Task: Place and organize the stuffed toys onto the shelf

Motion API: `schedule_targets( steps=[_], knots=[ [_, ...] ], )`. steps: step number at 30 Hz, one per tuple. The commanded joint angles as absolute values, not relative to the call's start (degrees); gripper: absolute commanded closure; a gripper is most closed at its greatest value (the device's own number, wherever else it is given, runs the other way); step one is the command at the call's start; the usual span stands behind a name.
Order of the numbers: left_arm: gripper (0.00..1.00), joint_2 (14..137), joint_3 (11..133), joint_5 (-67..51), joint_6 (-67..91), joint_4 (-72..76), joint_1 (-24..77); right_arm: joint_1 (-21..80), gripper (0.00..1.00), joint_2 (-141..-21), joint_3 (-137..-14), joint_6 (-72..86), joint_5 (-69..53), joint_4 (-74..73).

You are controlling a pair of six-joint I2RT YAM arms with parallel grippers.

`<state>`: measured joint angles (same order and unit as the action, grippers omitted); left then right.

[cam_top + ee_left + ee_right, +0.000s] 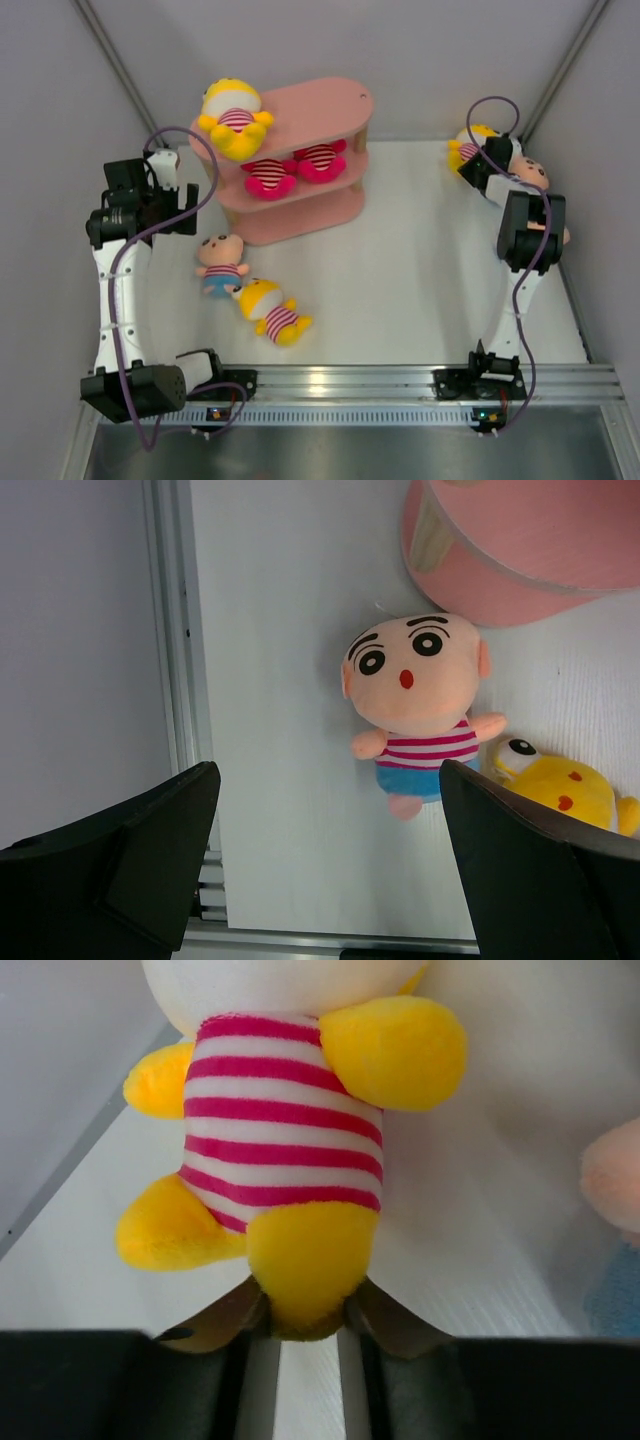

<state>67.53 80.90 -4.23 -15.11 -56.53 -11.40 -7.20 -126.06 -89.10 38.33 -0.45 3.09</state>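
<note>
Eight dolls for you, one shelf (330, 105). Yellow doll (235, 118) atop shelf; striped pair (270, 177) on middle tier. Peach doll (415, 695) and second yellow (560, 785) lie on table (400, 280) by shelf base. Your right gripper (305, 1315) pinches third yellow (285, 1150) by leg, second peach (531, 172) beside it. Your left gripper (322, 780) spread wide, empty.

A pink three-tier shelf with oval boards (335, 105) stands on a white table (420, 270), a yellow plush doll in a striped shirt (233, 120) on its top board, two red-legged striped dolls (268, 177) on the middle one. In front, a peach-headed doll (221, 263) touches a second yellow doll (272, 312); a third yellow doll (463, 148) lies by the right arm (527, 235).
</note>
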Motion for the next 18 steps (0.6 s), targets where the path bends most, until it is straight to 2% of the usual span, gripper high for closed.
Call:
schedule_targets(
  steps=[1,3,4,13,18],
  knots=[
    [0.03,67.3,83.3,-3.5,-15.2,-56.3,-11.8,-9.1,0.76,-126.6,-92.2,36.7,0.7,6.3],
    [0.03,67.4,83.4,-3.9,-15.2,-56.3,-11.8,-10.0,0.95,-126.3,-91.9,35.3,0.7,6.5],
    [0.03,67.5,83.4,-4.1,-15.1,-56.3,-11.8,-10.3,1.0,-126.2,-92.0,35.0,0.6,6.3],
    [0.03,67.0,82.8,-4.5,-15.4,-56.3,-11.8,-11.1,1.0,-122.6,-90.2,30.2,-2.8,7.9],
    [0.03,66.5,82.4,-4.8,-15.6,-56.4,-11.8,-9.9,1.0,-113.8,-81.9,25.1,-7.6,12.0]
  ],
)
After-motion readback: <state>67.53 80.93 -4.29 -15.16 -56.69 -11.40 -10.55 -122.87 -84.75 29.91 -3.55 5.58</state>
